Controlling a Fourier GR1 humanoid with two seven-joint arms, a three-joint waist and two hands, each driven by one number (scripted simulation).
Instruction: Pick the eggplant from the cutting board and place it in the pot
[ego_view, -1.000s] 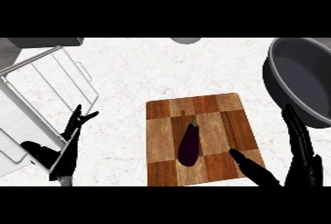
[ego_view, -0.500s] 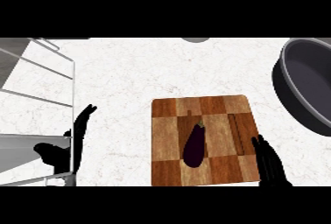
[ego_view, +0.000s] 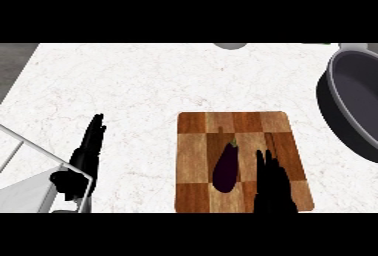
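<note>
Head view: one eggplant (ego_view: 226, 167) is lying on the one cutting board (ego_view: 240, 130), right hand (ego_view: 272, 187) hovering beside it, fingers straight; one pot (ego_view: 354, 100) is sitting right; left hand (ego_view: 87, 150) is resting open.

A white marble counter (ego_view: 162, 80) fills the view, with a wire rack (ego_view: 29, 170) at its lower left.

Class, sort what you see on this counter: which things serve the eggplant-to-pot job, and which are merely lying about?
Job: eggplant; cutting board; pot; right hand.
Lying about: wire rack; left hand, resting open.
</note>
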